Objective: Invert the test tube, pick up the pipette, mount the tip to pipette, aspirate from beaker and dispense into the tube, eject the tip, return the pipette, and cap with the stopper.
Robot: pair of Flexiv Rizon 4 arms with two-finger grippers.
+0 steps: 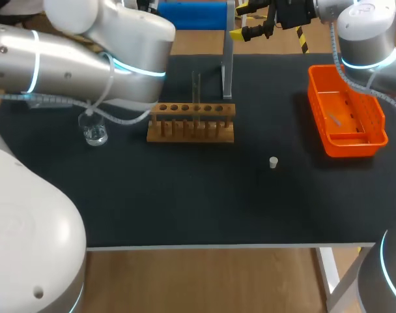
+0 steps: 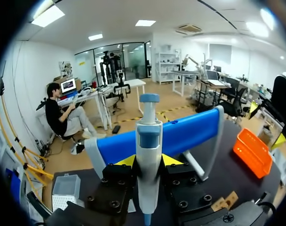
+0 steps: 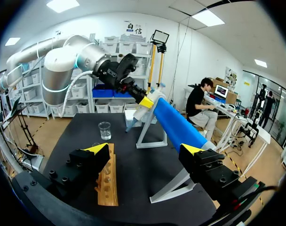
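White-and-blue plastic pipette (image 2: 148,136) clamped upright in left claw (image 2: 148,161), beside long blue stand (image 2: 180,134) at far edge of black counter (image 1: 185,195), right claw (image 3: 144,150) spread wide apart near blue stand's right end, small white stopper (image 1: 273,162) laid near counter's middle

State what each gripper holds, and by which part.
Left gripper clamps the pipette around its body, below the blue plunger; right gripper holds nothing.

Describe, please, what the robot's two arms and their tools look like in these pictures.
Both the left arm and right arm are smooth silver-grey tubes with rounded joints, each ringed by a glowing light-blue band, and a pale cable runs along each. The left tool and right tool are black blocky bodies studded with screws, ending in bright yellow tips.
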